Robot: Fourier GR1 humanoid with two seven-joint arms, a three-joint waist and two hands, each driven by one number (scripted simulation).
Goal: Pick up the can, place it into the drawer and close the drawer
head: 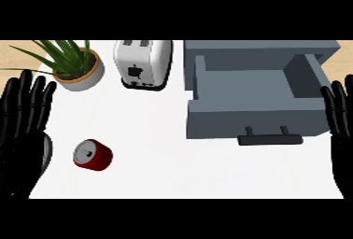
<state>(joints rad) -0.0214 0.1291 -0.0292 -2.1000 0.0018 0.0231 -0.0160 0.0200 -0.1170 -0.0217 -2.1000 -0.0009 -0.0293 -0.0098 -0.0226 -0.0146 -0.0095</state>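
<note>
I have both hands up and flat at the view's edges, fingers straight, nothing held: the left hand (26, 116) at the left border, the right hand (339, 116) at the right. I judge this a resting pose with the pick not yet begun. The small red metal can (92, 155) stands upright on the white counter (193, 172), its silver top facing up, just beside my left hand and well apart from the right. The grey box drawer (255, 88) stands pulled open, its dark bar handle (270, 139) toward me, ready to receive the can.
</note>
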